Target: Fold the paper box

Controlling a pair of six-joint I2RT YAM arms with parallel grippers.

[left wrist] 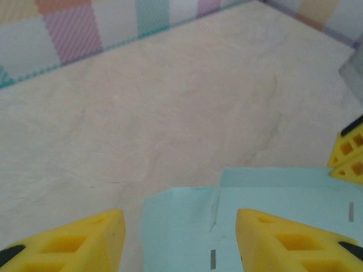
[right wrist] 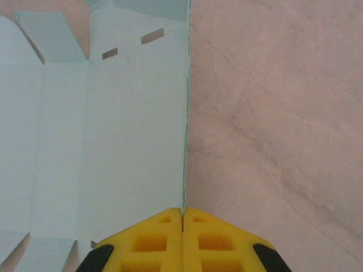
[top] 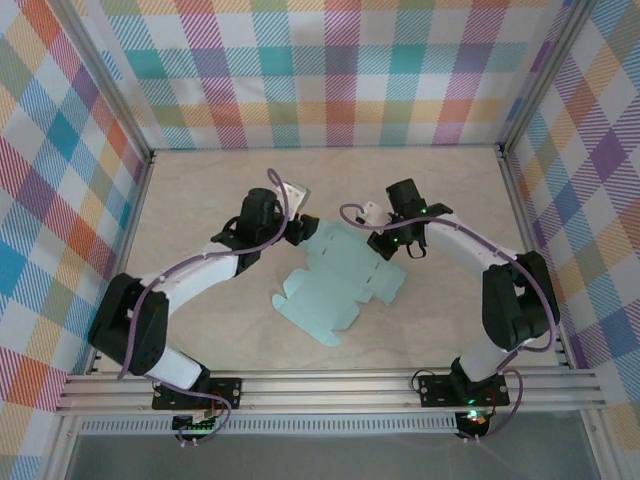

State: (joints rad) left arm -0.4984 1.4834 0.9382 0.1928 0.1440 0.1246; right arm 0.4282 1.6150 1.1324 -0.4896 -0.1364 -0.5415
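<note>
The paper box (top: 340, 285) lies as a flat mint die-cut sheet with flaps and slots in the middle of the table. My left gripper (top: 296, 228) is at its far left corner. In the left wrist view that gripper (left wrist: 180, 238) is open, its yellow fingers either side of a corner flap of the sheet (left wrist: 272, 198), with nothing pinched. My right gripper (top: 385, 243) is at the sheet's far right edge. In the right wrist view it (right wrist: 182, 212) is shut, and the sheet's (right wrist: 113, 130) thin edge runs straight into the seam between its fingers.
Checkered walls (top: 330, 70) enclose the beige table (top: 440, 180) on three sides. An aluminium rail (top: 330, 390) carries both arm bases along the near edge. The right gripper's yellow fingers (left wrist: 349, 156) show at the right edge of the left wrist view.
</note>
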